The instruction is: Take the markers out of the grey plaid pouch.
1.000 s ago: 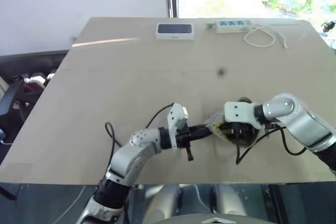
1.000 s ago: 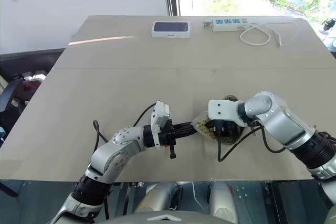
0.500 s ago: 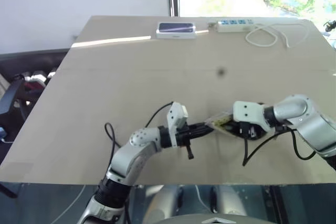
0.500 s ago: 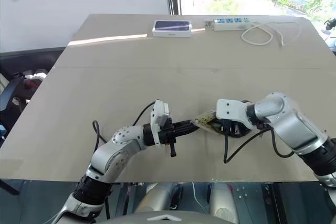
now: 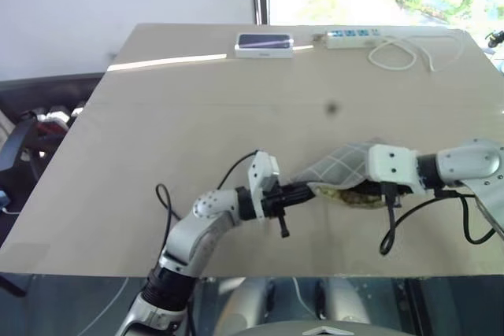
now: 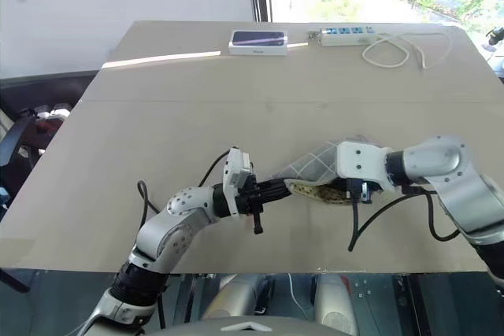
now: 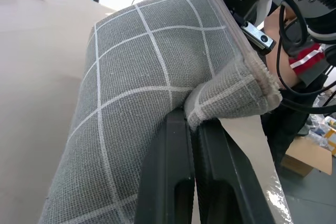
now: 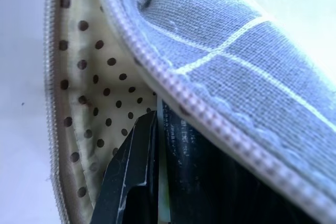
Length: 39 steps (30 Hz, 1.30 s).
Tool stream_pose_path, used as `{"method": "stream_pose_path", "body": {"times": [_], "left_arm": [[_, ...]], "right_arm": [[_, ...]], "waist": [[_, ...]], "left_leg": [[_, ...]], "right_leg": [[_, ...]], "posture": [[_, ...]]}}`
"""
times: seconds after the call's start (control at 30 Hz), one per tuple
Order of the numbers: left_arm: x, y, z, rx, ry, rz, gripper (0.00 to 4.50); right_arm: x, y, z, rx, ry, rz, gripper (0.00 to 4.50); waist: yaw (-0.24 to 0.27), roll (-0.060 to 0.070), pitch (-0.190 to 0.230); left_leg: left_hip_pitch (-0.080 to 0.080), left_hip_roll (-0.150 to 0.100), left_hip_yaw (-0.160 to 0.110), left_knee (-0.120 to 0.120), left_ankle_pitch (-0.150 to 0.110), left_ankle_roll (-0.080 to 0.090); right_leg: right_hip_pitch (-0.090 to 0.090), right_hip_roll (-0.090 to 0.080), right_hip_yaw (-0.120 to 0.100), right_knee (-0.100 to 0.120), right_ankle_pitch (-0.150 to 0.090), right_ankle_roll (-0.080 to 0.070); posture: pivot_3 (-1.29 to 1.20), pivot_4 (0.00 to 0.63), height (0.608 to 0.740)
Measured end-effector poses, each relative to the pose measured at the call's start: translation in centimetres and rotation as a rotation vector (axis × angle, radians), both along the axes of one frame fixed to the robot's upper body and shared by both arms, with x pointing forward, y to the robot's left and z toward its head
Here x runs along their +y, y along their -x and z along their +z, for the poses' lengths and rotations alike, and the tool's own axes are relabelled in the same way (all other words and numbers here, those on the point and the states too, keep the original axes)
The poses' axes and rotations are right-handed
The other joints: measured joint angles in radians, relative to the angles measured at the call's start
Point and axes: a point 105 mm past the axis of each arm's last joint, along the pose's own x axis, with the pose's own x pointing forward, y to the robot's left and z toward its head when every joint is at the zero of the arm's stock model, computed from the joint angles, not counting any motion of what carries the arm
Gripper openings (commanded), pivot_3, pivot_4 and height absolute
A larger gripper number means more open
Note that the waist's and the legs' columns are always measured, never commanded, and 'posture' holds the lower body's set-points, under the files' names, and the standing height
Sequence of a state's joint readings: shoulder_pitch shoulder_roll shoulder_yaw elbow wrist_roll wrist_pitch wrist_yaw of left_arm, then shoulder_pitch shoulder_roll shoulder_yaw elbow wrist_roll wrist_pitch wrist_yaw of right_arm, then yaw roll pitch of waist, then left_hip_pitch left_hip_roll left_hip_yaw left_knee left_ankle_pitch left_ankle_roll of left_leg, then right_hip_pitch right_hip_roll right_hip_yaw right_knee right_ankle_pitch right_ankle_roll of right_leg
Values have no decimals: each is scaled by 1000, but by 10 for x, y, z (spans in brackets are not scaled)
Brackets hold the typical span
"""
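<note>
The grey plaid pouch [image 5: 340, 169] hangs stretched between my two grippers, just above the table's near half. My left gripper [image 7: 190, 116] is shut on a folded corner of its fabric [image 7: 142, 77] and points level to the right. The right gripper [image 6: 350, 192] reaches into the open mouth, where the dotted yellowish lining [image 8: 84, 77] shows. In the right wrist view, one black finger [image 8: 131, 171] shows against the dotted lining. The other finger is partly hidden by the pouch flap.
At the table's far edge sit a white box with a dark top [image 5: 264, 43] and a white power strip [image 5: 353, 36] with a coiled cable [image 5: 402, 54]. Bare tabletop [image 5: 236, 108] lies between them and the pouch. The near edge runs just below my arms.
My right hand has risen and drawn back to the right, narrowing its fingers inside the pouch. The pouch has lifted off the table and stretched out. The left gripper stayed put.
</note>
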State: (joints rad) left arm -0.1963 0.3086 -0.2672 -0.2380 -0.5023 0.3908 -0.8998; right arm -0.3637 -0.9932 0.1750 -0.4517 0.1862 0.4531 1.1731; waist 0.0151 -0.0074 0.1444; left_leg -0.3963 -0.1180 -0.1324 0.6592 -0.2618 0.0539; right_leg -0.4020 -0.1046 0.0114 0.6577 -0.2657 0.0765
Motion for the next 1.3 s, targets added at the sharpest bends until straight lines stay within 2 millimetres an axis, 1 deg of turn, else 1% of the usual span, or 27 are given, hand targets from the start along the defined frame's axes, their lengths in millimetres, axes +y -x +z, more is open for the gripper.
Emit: {"method": "stream_pose_path", "body": {"times": [0.1, 0.2, 0.3, 0.43, 0.63, 0.7, 0.73, 0.8, 0.97, 1.3], "left_arm": [[-1, -1, -1, 6, 3, 1, 0], [-1, -4, -2, 16, -3, 11, 0], [0, -7, -4, 36, -11, 27, 0], [-1, -10, -4, 85, -8, 32, 0], [0, -10, -4, 104, -18, 36, 0], [1, -9, -4, 101, -22, 34, 0], [2, -9, -4, 103, -24, 34, 0], [2, -8, -6, 109, -27, 34, 0], [2, -6, -8, 118, -27, 31, 0], [1, -6, -9, 123, -30, 28, 0]], "right_arm": [[-1, -1, 0, -10, 8, -1, 889], [-4, -4, -5, -13, 31, -20, 889], [-6, -5, -14, 7, 62, -35, 889], [-12, -3, -32, 47, 116, -59, 889], [-10, -7, -41, 62, 116, -72, 889], [-9, -7, -41, 69, 113, -70, 1909], [-9, -6, -41, 72, 113, -69, 2179], [-8, -6, -42, 72, 109, -69, 3035], [-9, -3, -46, 98, 108, -76, 3035], [-9, -1, -48, 112, 105, -83, 3035]], "waist": [[-1, 0, 0], [0, 0, 0], [0, 0, 0], [0, 0, 0], [-1, 0, 0], [-1, 0, 0], [-1, 0, 0], [-1, 0, 0], [0, 0, 0], [0, 0, 0]], "left_leg": [[0, 0, 0, 0, 0, 0], [0, 0, 0, 0, 0, 0], [0, 0, 0, 1, 0, 0], [0, 0, 0, 1, 0, 0], [0, 0, 0, 2, 0, 0], [0, 0, 0, 2, 0, 0], [0, 0, 0, 2, 0, 0], [0, 0, 0, 2, 0, 0], [0, 0, 0, 2, 0, 0], [0, 0, 0, 3, 0, 0]], "right_leg": [[0, 0, 0, 1, 0, 0], [0, 0, 0, 1, 0, 0], [0, 0, 0, 0, 0, 0], [0, 0, 0, 1, 0, 0], [0, 0, 0, 2, 0, 0], [0, 0, 0, 2, 0, 0], [0, 0, 0, 1, 0, 0], [0, 0, 0, 1, 0, 0], [0, 0, 0, 1, 0, 0], [0, 0, 0, 2, 0, 0]], "posture": [[0, 150, 738], [0, 150, 738], [0, 150, 738], [0, 150, 738], [0, 150, 738], [0, 150, 738], [0, 150, 738], [0, 150, 738], [0, 150, 738], [0, 150, 738]]}}
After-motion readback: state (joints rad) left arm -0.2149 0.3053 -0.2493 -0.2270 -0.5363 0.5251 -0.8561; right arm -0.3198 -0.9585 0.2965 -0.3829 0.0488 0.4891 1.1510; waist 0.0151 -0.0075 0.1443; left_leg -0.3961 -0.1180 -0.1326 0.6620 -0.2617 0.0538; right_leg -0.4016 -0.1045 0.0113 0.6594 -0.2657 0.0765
